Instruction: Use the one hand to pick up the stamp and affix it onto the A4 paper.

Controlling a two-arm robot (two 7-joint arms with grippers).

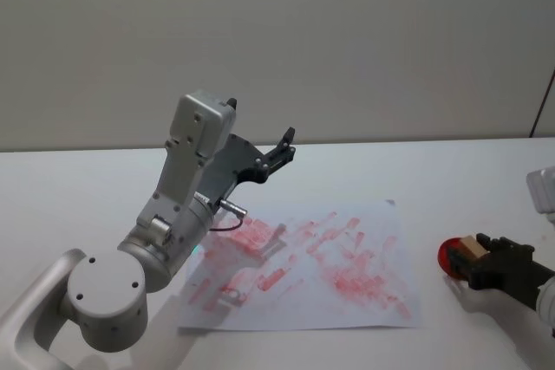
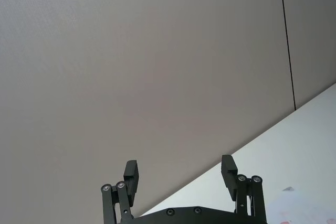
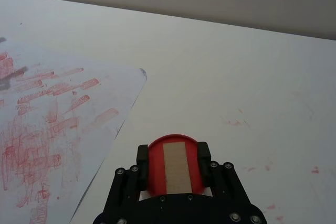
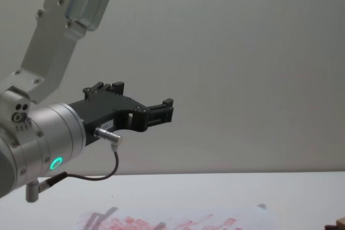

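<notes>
The stamp is a small brown block on a round red part, low over the table just right of the A4 paper. My right gripper reaches in from the right edge and is closing on it. In the right wrist view the black fingers stand on both sides of the stamp, with the paper off to one side. The paper is white and covered with smeared red prints. My left gripper hangs high above the paper's far left corner; it is open and holds nothing.
The left arm's silver wrist with a green light and a looped cable hovers over the paper's left part. White tabletop runs back to a plain wall. Faint red ink specks mark the table beyond the stamp.
</notes>
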